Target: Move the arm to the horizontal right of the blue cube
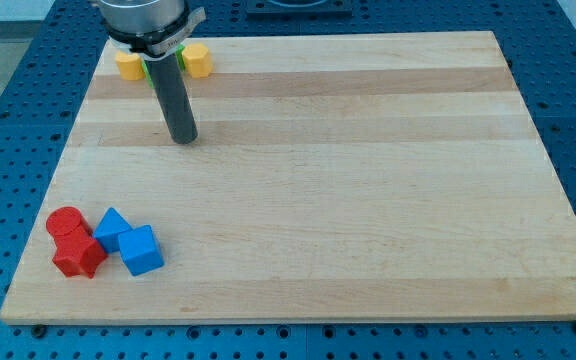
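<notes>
A blue cube [141, 250] lies near the board's bottom left corner. A second blue block [113, 228], of angular shape, touches it on its upper left. My tip [183, 138] is at the lower end of the dark rod, in the board's upper left part. It stands well above the blue cube and slightly to its right, far from it and touching no block.
A red cylinder [65, 222] and a red block [78, 255] lie left of the blue blocks. Two yellow blocks [128, 66] [198, 60] and green blocks [181, 50] sit at the top left edge, partly hidden by the arm. The wooden board [368, 180] rests on a blue pegboard.
</notes>
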Robot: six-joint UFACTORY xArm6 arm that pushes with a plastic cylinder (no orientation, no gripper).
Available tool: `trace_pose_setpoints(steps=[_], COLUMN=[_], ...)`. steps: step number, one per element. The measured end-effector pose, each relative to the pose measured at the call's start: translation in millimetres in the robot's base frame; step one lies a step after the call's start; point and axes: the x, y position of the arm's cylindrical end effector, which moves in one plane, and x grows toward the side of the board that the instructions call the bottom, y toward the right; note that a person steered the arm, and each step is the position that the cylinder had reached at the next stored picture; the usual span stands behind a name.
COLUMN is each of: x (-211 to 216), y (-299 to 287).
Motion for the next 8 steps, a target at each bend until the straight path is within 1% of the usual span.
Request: trace_pose_setpoints(steps=[1, 2, 3, 4, 5, 6, 7, 8], x=[0, 0, 6, 9, 9, 10, 10, 27], y=[0, -24, -111, -154, -156, -120, -17, 82])
